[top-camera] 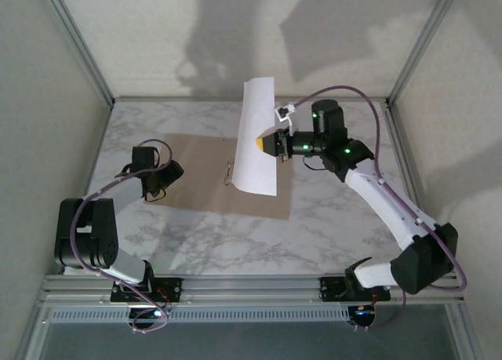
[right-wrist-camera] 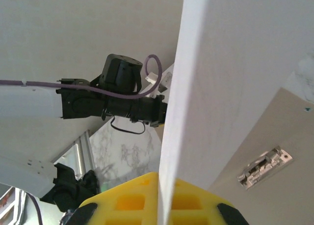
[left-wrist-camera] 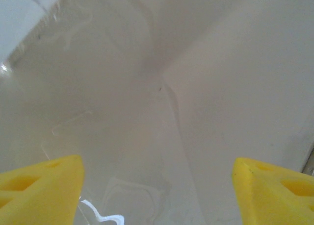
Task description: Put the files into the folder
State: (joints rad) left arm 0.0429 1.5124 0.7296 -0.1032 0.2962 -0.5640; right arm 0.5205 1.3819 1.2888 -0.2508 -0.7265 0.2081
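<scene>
The tan folder lies open and flat on the marble table. Its metal clip sits near the middle, also seen in the right wrist view as the clip on the folder. My right gripper is shut on the files, a white sheet lifted above the folder's right half, its lower edge hanging well above the cardboard. In the right wrist view the files run edge-on between the yellow fingers of that gripper. My left gripper hovers low at the folder's left part, and in its wrist view the gripper is open with nothing between.
Pale walls and aluminium frame posts enclose the table at the back and sides. A metal rail with both arm bases runs along the near edge. Bare marble stretches in front of the folder.
</scene>
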